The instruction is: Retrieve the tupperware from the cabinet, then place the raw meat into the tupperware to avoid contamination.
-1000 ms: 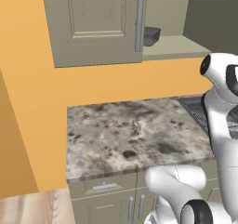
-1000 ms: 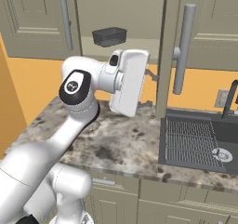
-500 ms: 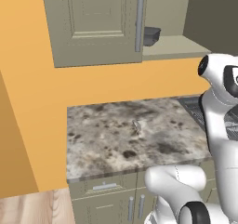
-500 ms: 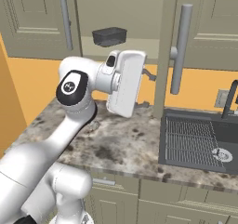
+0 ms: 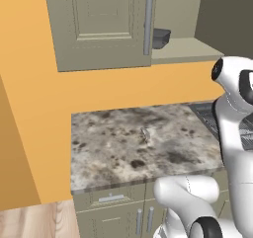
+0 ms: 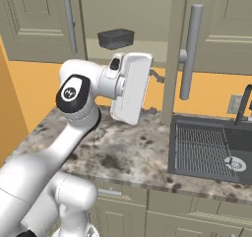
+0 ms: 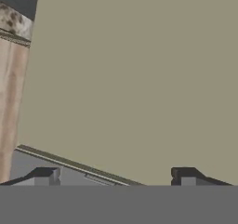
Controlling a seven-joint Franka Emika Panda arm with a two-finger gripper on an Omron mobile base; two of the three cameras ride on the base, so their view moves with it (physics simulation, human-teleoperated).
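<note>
From the left base view, a speckled grey stone counter runs under an orange wall; above it hangs the olive-grey cabinet with one panelled door closed and its long bar handle at the edge; beside that door the shelf lies exposed, and the tupperware sits on it at the left end, dark and low; what it holds cannot be told.

From the right base view, the same counter meets a dark sink with a ribbed drainer on the right; the tupperware rests on the shelf between the closed left door and the right door, which stands swung out edge-on.

From the hand view, a flat olive panel lies close ahead; the pincer is spread wide, its two tips well apart with nothing between them.
</note>
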